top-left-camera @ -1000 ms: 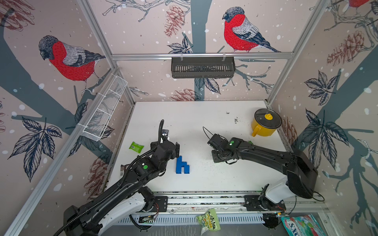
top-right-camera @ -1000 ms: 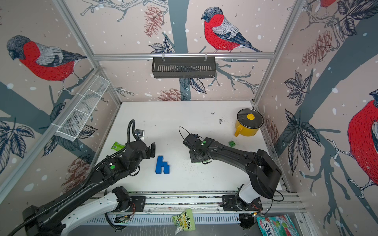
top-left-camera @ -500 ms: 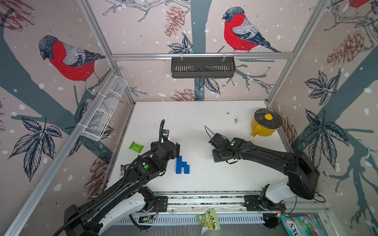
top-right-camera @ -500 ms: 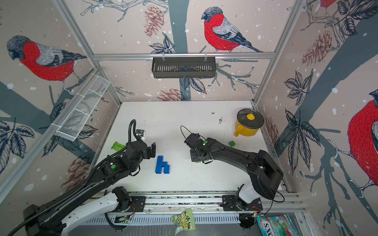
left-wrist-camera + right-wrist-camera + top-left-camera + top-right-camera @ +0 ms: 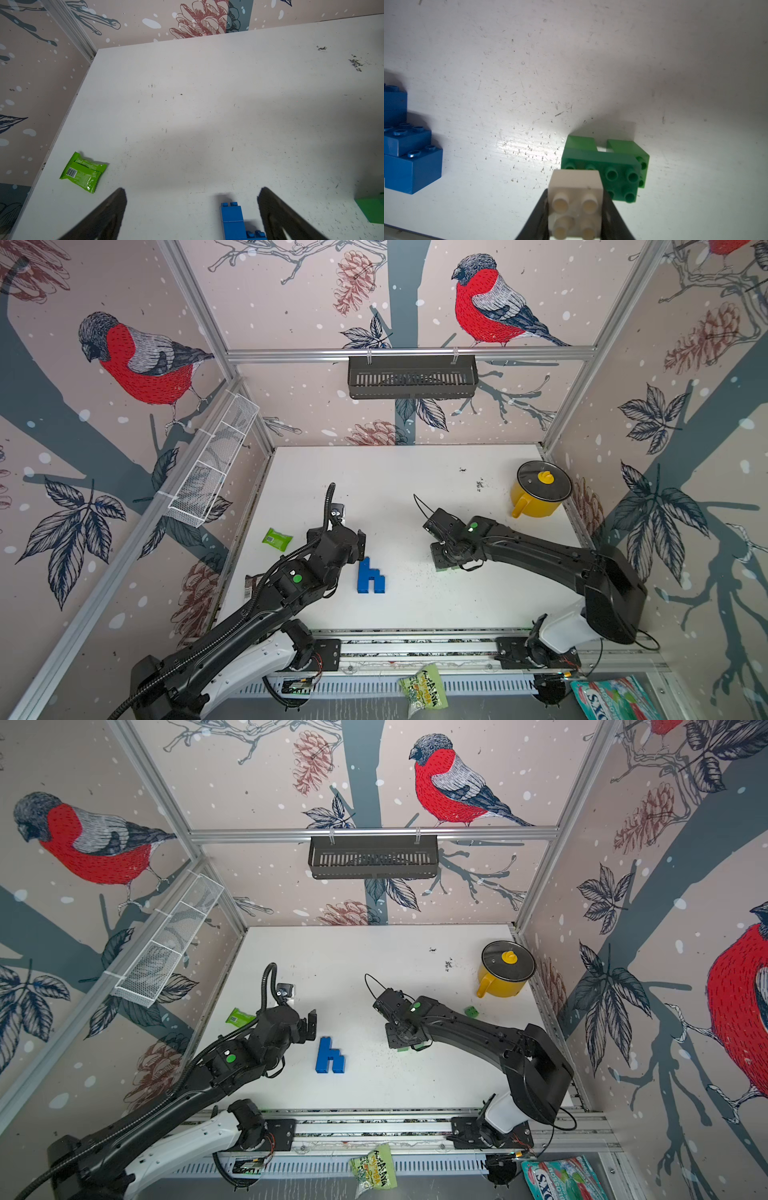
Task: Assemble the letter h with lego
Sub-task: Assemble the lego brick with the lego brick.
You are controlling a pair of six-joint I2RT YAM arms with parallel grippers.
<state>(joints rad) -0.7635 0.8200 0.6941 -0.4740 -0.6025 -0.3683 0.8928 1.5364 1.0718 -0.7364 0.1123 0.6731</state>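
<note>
near the front middle of the scuffed white tabletop (image 5: 415,489) lay blue studded plastic lego bricks (image 5: 370,577), joined flat into an h. the left gripper (image 5: 193,190) hung by the stem's top end, jaws wide apart and empty. the right gripper (image 5: 575,220) was clamped on a white square studded brick (image 5: 576,187), close by a cluster of green studded bricks (image 5: 600,164). a flat light-green packet (image 5: 83,172) lay well apart.

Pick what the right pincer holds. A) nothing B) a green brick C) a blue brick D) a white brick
D: in the right wrist view the right pincer is shut on the white brick, while the green bricks lie on the table beyond it and the blue h lies apart.
</note>
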